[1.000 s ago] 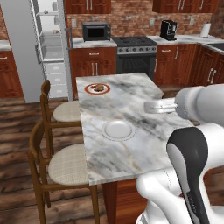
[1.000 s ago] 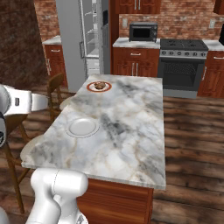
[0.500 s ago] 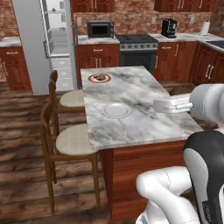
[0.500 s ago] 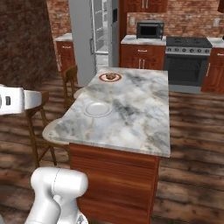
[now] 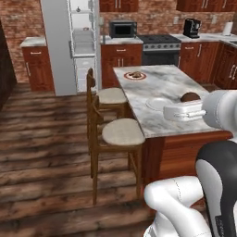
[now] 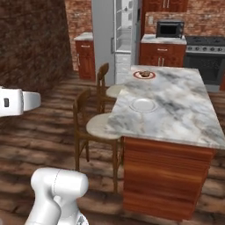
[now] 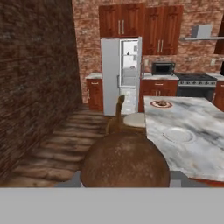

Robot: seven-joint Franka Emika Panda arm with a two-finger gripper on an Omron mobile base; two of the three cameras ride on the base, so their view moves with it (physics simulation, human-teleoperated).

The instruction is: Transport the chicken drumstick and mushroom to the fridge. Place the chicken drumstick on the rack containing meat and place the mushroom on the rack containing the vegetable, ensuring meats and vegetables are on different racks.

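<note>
My gripper (image 5: 187, 99) is shut on a rounded dark-brown lump that I take for the mushroom. It hangs over the right edge of the marble island (image 5: 157, 88). In the hand view the mushroom (image 7: 125, 159) bulks large at the bottom and hides the fingertips. A small brown piece, seemingly the chicken drumstick, lies on a red-rimmed plate (image 6: 144, 75) at the island's far end. The fridge (image 5: 83, 41) stands open at the back, its glass racks (image 7: 130, 65) faintly visible. What lies on the racks is too small to tell.
An empty white plate (image 5: 157, 103) sits mid-island. Two wooden chairs (image 5: 111, 120) line the island's left side. Bare wooden floor (image 5: 46, 139) stretches between me and the fridge. A dark brick wall (image 7: 35, 87) runs along the left. Cabinets, microwave and stove stand behind the island.
The whole picture has shifted, so the base has moved: the island now sits to the right and the open fridge nearer the middle. The grip on the brown piece is unchanged.
</note>
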